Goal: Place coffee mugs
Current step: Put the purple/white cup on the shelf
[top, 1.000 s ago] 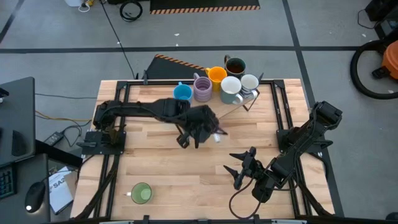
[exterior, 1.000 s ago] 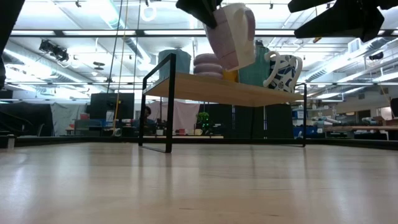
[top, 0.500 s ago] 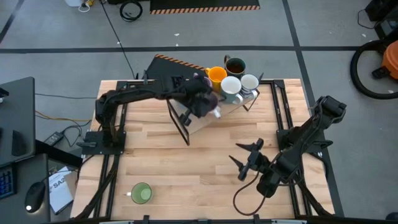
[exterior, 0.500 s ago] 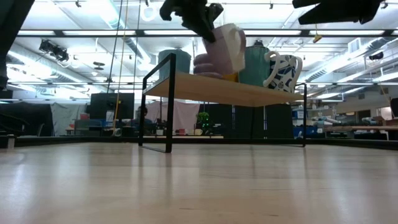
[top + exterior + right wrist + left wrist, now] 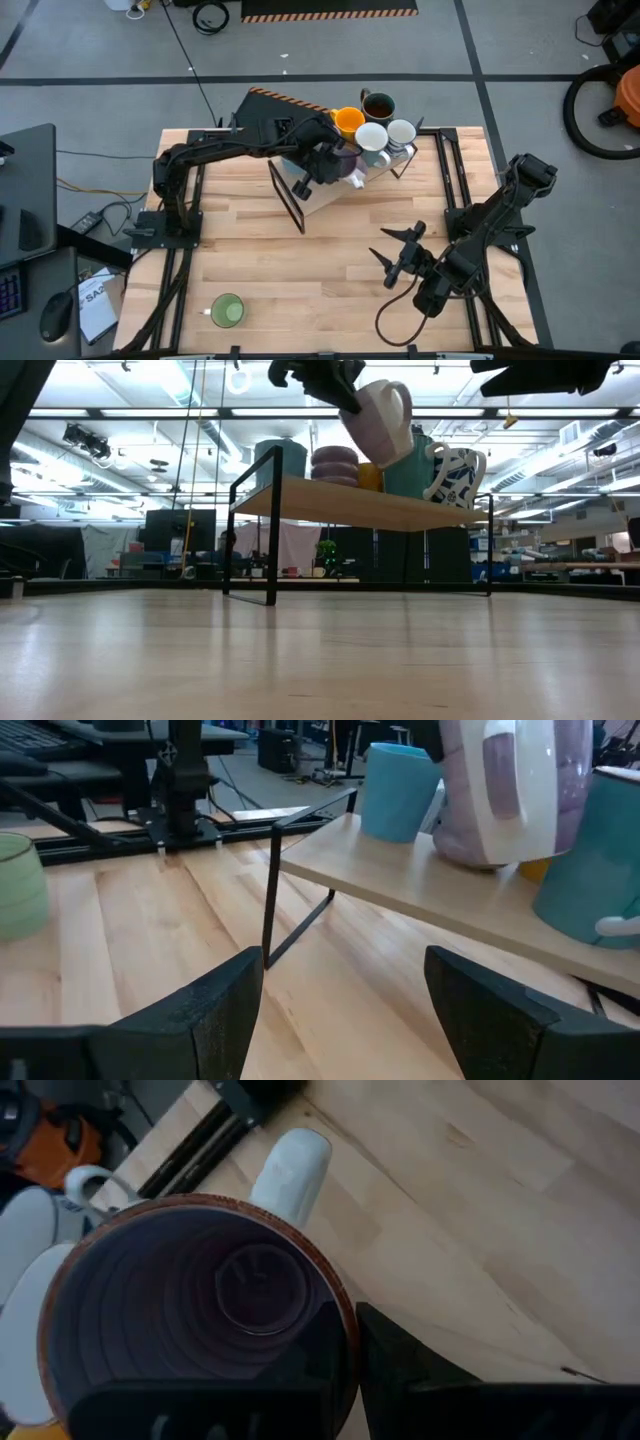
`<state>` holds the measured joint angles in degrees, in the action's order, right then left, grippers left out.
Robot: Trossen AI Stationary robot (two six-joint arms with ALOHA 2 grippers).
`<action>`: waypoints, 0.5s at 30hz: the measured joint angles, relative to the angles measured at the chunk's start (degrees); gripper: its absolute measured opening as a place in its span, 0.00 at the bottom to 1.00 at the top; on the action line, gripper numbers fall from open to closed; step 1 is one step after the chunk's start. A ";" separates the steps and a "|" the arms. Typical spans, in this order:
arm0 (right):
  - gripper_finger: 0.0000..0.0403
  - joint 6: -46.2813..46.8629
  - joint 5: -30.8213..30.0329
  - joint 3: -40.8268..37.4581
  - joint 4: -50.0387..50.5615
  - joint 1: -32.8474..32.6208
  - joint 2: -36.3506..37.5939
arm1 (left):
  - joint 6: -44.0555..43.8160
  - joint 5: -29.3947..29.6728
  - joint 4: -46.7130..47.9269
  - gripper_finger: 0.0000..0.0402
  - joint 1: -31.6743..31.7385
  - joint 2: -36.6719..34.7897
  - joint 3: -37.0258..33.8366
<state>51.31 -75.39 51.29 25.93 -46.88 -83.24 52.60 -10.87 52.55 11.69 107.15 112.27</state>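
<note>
- The left gripper (image 5: pixel 322 165) is above the raised wooden shelf (image 5: pixel 340 505) at the table's far side, its fingers clamped on the rim of a pale purple mug (image 5: pixel 378 422) with a white handle.
- That mug hangs tilted in the air over the shelf; the low view shows clear space beneath it.
- On the shelf stand 6 other mugs, as far as the high view lets me count: a blue mug (image 5: pixel 398 778), a second purple mug (image 5: pixel 335 464), an orange mug (image 5: pixel 347 120), a dark mug (image 5: pixel 378 105), and 2 white-rimmed mugs (image 5: pixel 371 138).
- A green mug (image 5: pixel 227 311) sits alone near the table's front left corner.
- The right gripper (image 5: pixel 398 255) waits high over the front right of the table (image 5: pixel 330 250), its fingers spread wide and holding nothing.
</note>
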 joint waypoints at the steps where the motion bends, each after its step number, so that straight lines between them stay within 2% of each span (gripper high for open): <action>1: 0.70 0.04 -0.07 0.00 0.05 -0.20 0.00 | 0.15 -0.23 0.43 0.06 -0.08 0.00 0.00; 15: 0.70 1.28 -1.70 0.00 -0.17 -2.28 1.74 | -0.88 0.03 1.03 0.06 -1.95 0.68 -0.07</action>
<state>52.59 -77.08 51.29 25.76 -49.16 -81.51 51.72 -10.84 53.58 9.74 107.83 112.20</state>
